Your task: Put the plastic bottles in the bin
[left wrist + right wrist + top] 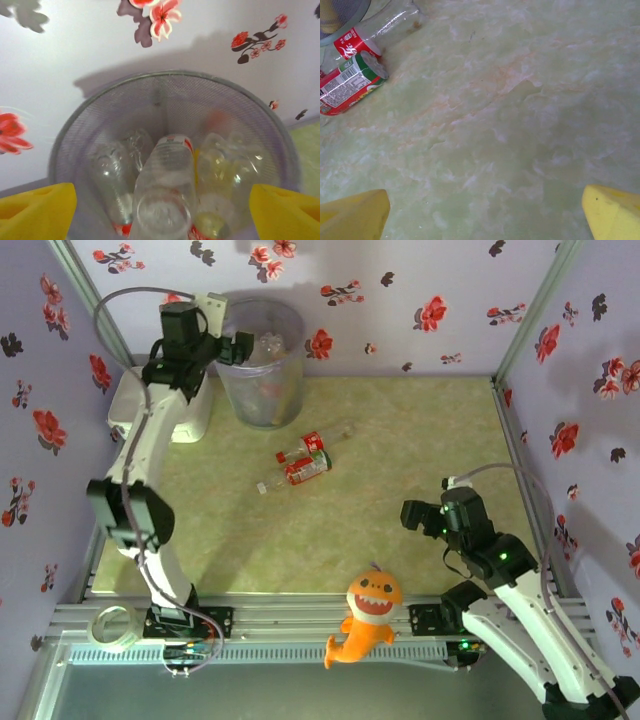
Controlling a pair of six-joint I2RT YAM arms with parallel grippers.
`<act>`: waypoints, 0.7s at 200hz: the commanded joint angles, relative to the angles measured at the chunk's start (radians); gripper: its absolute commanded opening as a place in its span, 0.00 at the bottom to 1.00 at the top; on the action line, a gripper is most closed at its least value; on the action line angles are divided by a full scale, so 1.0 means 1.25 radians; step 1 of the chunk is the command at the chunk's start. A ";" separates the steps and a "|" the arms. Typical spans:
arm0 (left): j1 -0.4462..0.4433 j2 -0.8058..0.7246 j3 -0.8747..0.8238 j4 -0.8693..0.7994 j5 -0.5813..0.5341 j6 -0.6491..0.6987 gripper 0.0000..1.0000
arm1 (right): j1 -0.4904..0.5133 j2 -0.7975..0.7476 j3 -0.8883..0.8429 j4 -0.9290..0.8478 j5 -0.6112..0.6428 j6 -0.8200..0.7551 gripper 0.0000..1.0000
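Just beyond left jaws, bottle [162, 180] in bin [165, 100]

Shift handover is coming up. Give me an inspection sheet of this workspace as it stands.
Surface: pale green table, no spills seen.
Job's things: several bottles inside the bin; at least two labelled bottles lying on the table.
Clutter: plush shark and tape roll at the front rail; white box beside the bin.
Grippers: left gripper over the bin, fingers open; right gripper open above bare table.
Cables: left cable and right cable loop clear of the bottles.
Surroundings: floral walls.
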 commanded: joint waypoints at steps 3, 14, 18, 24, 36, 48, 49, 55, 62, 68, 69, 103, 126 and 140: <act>-0.002 -0.153 -0.133 0.040 -0.019 0.015 0.90 | -0.001 0.016 -0.017 0.041 0.013 0.013 0.99; -0.006 -0.211 -0.208 0.034 -0.022 0.013 0.89 | -0.001 0.024 -0.018 0.053 0.014 0.013 0.99; -0.010 -0.231 -0.235 0.032 -0.025 0.013 0.89 | -0.002 0.027 -0.018 0.058 0.014 0.013 0.99; -0.014 -0.258 -0.273 0.029 -0.026 0.008 0.89 | -0.002 0.032 -0.018 0.063 0.014 0.012 0.99; -0.023 -0.311 -0.339 0.024 -0.025 -0.003 0.88 | -0.002 0.043 -0.018 0.074 0.014 0.012 0.99; -0.037 -0.350 -0.403 0.010 -0.026 -0.009 0.87 | -0.002 0.053 -0.017 0.083 0.012 0.014 0.99; -0.038 -0.353 -0.409 0.009 -0.026 -0.009 0.87 | -0.002 0.055 -0.018 0.084 0.012 0.014 0.99; -0.046 -0.369 -0.436 0.002 -0.025 -0.015 0.87 | -0.002 0.060 -0.018 0.090 0.013 0.013 0.99; -0.057 -0.384 -0.467 -0.002 -0.025 -0.025 0.87 | -0.001 0.065 -0.019 0.098 0.011 0.015 0.99; -0.065 -0.394 -0.492 -0.006 -0.024 -0.029 0.87 | -0.001 0.071 -0.021 0.104 0.010 0.017 0.99; -0.068 -0.396 -0.496 -0.007 -0.024 -0.030 0.87 | -0.002 0.071 -0.020 0.106 0.010 0.017 0.99; -0.136 -0.410 -0.606 -0.026 -0.021 -0.043 0.89 | -0.002 0.077 -0.028 0.158 -0.021 0.017 0.99; -0.161 -0.398 -0.675 -0.007 -0.008 -0.063 0.90 | -0.001 0.072 -0.035 0.181 -0.037 0.012 0.99; -0.171 -0.383 -0.702 0.003 0.002 -0.074 0.90 | -0.002 0.071 -0.038 0.186 -0.039 0.012 0.99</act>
